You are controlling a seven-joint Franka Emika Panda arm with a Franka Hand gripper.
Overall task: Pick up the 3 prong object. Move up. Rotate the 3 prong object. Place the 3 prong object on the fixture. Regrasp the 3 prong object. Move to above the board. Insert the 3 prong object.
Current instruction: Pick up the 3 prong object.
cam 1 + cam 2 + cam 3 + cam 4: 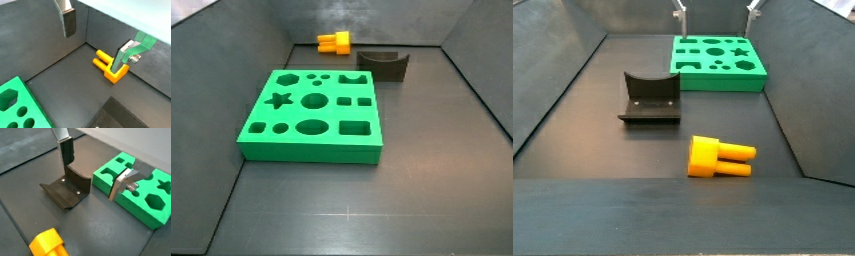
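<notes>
Glossy orange plastic 2 prong object (720, 157), matt green board (314, 113), dull dark fixture (649, 97), hand (95, 170) above, metal fingers (121, 183).

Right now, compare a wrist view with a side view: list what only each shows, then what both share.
Only the wrist view shows the gripper closely, its fingers open and empty above the fixture. Only the side view shows the whole board with all its cut-outs, and the floor in front of it. Both share the fixture, the board and the orange 2 prong object, which lies on the floor, not held.
</notes>
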